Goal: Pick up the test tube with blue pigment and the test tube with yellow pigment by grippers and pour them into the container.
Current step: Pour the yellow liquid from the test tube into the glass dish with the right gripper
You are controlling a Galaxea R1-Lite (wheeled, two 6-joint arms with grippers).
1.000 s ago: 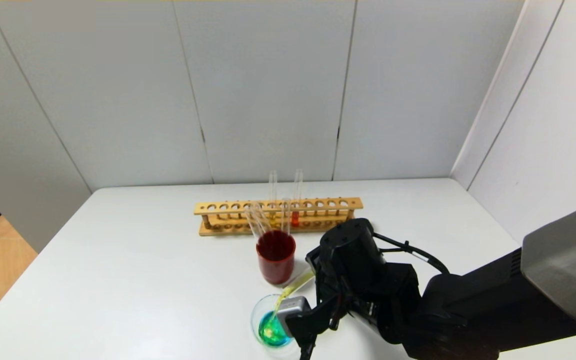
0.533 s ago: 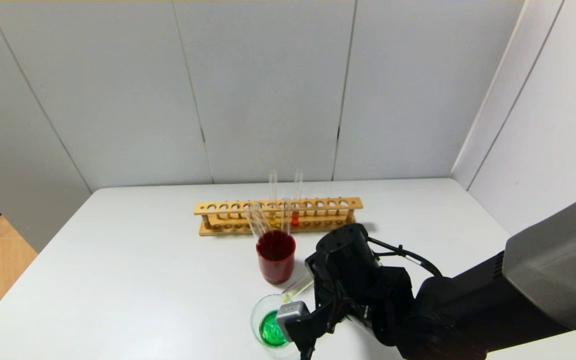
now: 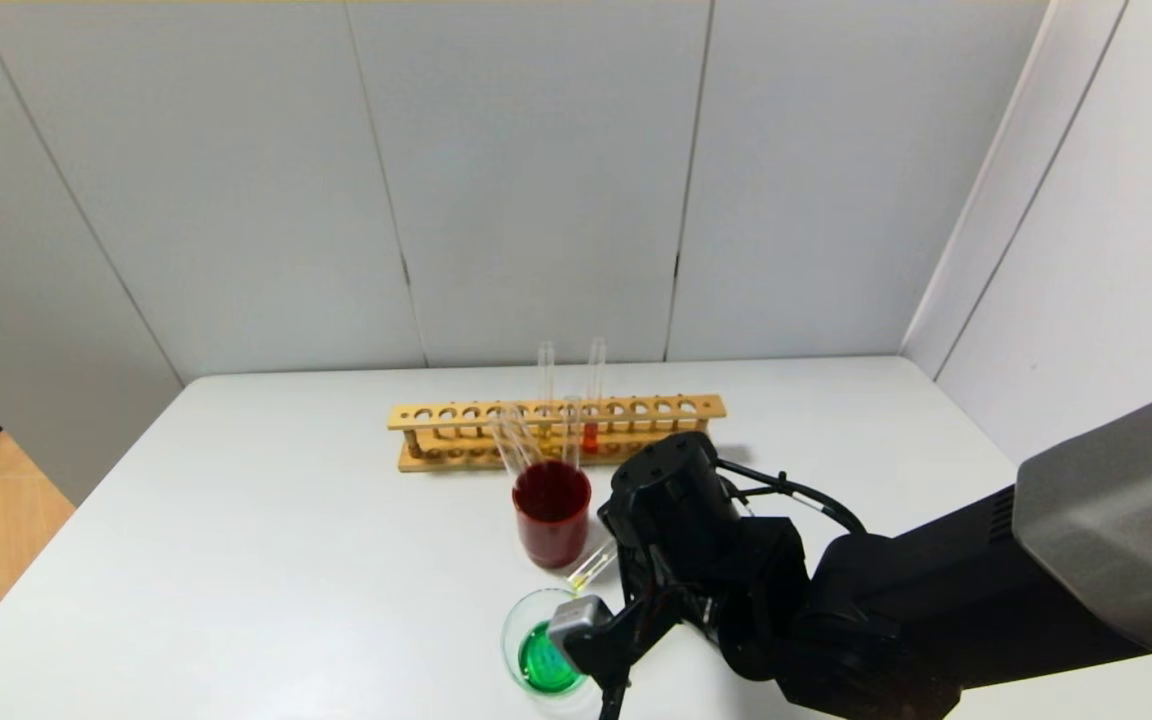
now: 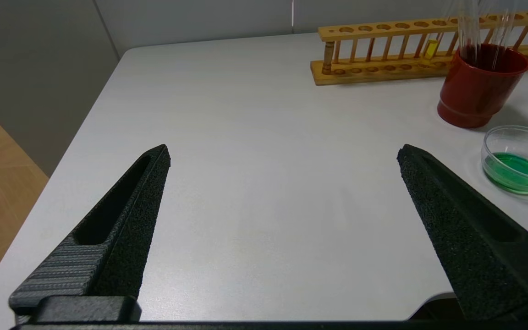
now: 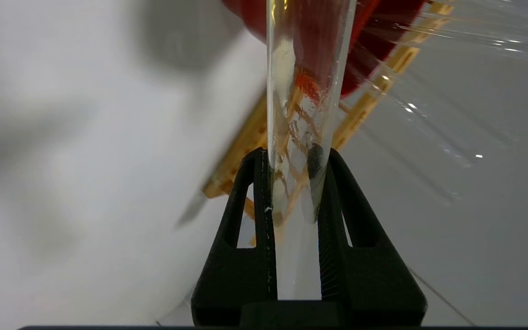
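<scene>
My right gripper (image 3: 614,572) is shut on the test tube with yellow pigment (image 3: 591,568), held tilted between the red cup and the container. Only a yellow trace shows near its mouth. In the right wrist view the clear tube (image 5: 305,91) runs between my closed fingers (image 5: 291,156). The container (image 3: 510,632), a low glass beaker at the table's front, holds green liquid; it also shows in the left wrist view (image 4: 493,142). No tube with blue liquid shows. My left gripper (image 4: 284,151) is open and empty over bare table to the left, out of the head view.
A dark red cup (image 3: 548,535) holding several empty glass tubes stands just behind the beaker. Behind it is a wooden rack (image 3: 456,415) with a red-orange tube (image 3: 591,435) and a tube with yellowish liquid (image 4: 430,48). White walls stand behind and to the right.
The yellow stream into the beaker has stopped and the liquid has turned from blue-teal to green. My right gripper has barely moved and still holds the tube at the beaker's rim.
</scene>
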